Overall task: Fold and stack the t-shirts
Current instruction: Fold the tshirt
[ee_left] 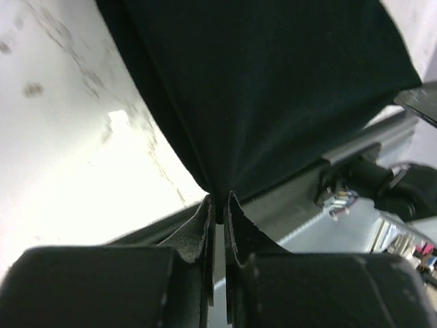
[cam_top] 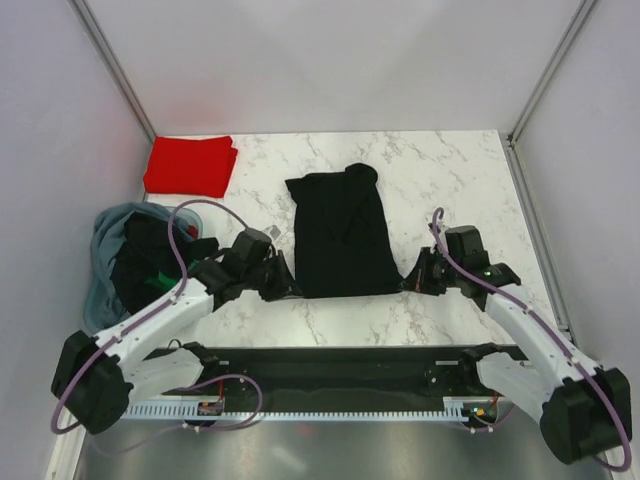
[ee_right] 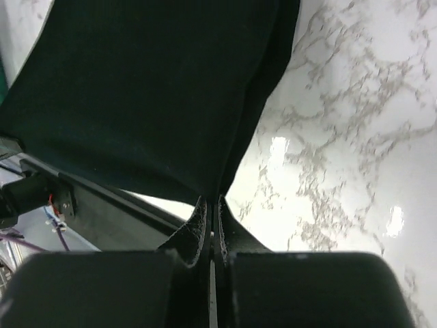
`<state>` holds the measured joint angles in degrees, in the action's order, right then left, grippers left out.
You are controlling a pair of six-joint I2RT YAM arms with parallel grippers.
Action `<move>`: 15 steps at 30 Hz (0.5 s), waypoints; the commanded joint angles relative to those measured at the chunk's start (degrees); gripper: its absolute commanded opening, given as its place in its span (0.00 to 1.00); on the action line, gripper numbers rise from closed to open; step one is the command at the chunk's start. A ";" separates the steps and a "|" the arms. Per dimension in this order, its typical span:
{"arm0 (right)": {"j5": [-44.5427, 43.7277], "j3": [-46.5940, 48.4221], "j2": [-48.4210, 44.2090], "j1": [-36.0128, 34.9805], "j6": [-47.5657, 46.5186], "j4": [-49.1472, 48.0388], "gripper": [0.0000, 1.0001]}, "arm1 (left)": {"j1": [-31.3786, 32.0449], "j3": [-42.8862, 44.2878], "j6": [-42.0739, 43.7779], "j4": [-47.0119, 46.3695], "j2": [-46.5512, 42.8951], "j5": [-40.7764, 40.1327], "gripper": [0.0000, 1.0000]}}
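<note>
A large black t-shirt (cam_top: 340, 232) lies as a folded rectangle in the middle of the marble table. My left gripper (cam_top: 287, 288) is shut on its near left corner, and in the left wrist view the black cloth (ee_left: 273, 89) runs into the closed fingertips (ee_left: 208, 212). My right gripper (cam_top: 410, 283) is shut on its near right corner, and the right wrist view shows the cloth (ee_right: 150, 96) pinched the same way. A folded bright red t-shirt (cam_top: 190, 165) lies at the far left. More black and green shirts (cam_top: 150, 265) sit in the tub.
A grey-blue fabric tub (cam_top: 105, 235) stands at the left, close to my left arm. White walls with metal posts enclose the table on three sides. A black rail (cam_top: 330, 365) runs along the near table edge between the arm bases.
</note>
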<state>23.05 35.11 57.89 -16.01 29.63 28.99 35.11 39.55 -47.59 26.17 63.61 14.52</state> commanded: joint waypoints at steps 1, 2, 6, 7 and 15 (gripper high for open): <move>-0.37 0.57 -8.19 -0.07 0.43 13.69 0.00 | 3.72 -0.53 -6.00 10.10 -7.79 -2.57 0.02; 0.06 0.83 -9.88 -0.16 0.78 15.20 0.00 | 4.43 -0.27 -6.89 11.52 -9.28 -2.83 0.02; 2.70 3.28 -16.04 -0.25 3.85 21.00 0.00 | 7.07 1.92 -10.58 16.97 -16.76 -3.54 0.02; 2.96 4.25 -17.53 -0.34 4.90 22.15 0.00 | 7.42 2.63 -11.55 18.02 -18.68 -3.71 0.02; -3.17 18.58 -11.33 -0.25 2.81 27.08 0.00 | 7.78 15.19 -6.56 26.03 -15.64 -11.00 0.02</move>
<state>26.22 48.31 42.78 -16.60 34.15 53.58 43.05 49.50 -56.47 46.17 45.95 10.07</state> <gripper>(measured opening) 0.010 0.098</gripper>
